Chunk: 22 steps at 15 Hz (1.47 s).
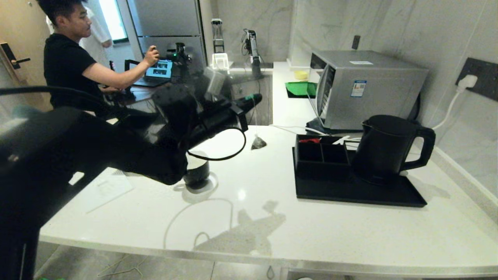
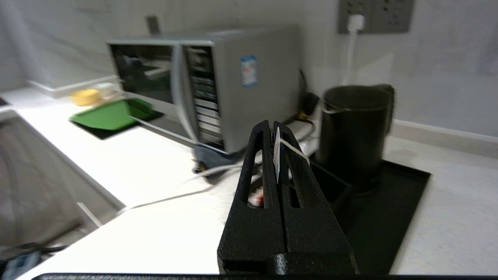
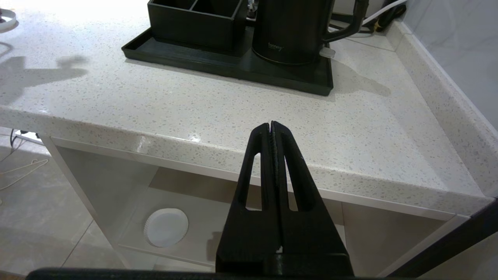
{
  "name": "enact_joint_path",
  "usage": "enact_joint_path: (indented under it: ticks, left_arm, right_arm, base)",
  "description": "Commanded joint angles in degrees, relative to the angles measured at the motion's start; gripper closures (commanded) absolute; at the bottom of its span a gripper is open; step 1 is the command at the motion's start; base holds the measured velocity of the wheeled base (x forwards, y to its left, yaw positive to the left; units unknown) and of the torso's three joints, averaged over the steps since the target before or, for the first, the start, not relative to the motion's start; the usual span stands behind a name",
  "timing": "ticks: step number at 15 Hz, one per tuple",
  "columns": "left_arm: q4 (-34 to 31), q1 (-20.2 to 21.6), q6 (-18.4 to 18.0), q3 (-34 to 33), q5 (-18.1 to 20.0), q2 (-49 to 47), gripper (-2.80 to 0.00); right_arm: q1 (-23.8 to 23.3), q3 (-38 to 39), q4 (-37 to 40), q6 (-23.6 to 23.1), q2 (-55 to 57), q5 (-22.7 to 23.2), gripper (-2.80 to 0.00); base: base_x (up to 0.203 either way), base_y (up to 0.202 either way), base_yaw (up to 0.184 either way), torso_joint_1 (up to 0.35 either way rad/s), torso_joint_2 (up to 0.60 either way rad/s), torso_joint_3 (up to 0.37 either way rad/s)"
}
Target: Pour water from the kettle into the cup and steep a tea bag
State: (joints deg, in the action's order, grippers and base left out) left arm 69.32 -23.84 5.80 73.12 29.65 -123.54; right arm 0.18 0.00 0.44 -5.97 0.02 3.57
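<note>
Head view: tea bag (image 1: 258,143) under left hand (image 1: 255,98)

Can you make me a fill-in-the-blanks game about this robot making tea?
1. The tiny dark pyramid tea bag hangs by its ____ from the left gripper.
2. The tall matte black kettle stands on a flat black ____.
3. The right gripper has its jaws ____.

Missing words: string; tray; shut

1. The left gripper (image 2: 273,128) has its fingers pressed together on a white tag and thin string (image 2: 295,148)
2. Beyond it, the kettle (image 2: 352,132) stands on a black tray (image 2: 404,202)
3. A grey oven (image 2: 218,81) sits behind, beside a green mat (image 2: 113,114)
</note>
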Motion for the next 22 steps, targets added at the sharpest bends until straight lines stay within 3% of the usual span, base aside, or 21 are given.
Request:
enact_joint_path:
  ticks: [1,13,15,22]
  left_arm:
    - [-0.17,1.94,0.00,-0.08,0.15,2.39,0.00]
    - [-4.33,10.95,-2.88,-4.85,0.40,11.51,0.00]
    - [-4.40,13.66,-5.79,-6.81,0.46,12.03,0.00]
    - [-5.67,16.32,-6.36,-11.37,-0.50,15.15,0.00]
  right_arm:
    - [0.08,0.00,0.00,-0.02,-0.02,0.03,0.00]
    - [0.08,0.00,0.00,-0.09,-0.02,0.03,0.00]
    - [0.08,0.00,0.00,-0.09,-0.02,0.03,0.00]
    - [0.05,0.00,0.00,0.00,-0.02,0.03,0.00]
  base:
    - [0.000,0.000,0.000,0.000,0.00,0.000]
    - [0.000,0.000,0.000,0.000,0.00,0.000]
    - [0.000,0.000,0.000,0.000,0.00,0.000]
    - [0.000,0.000,0.000,0.000,0.00,0.000]
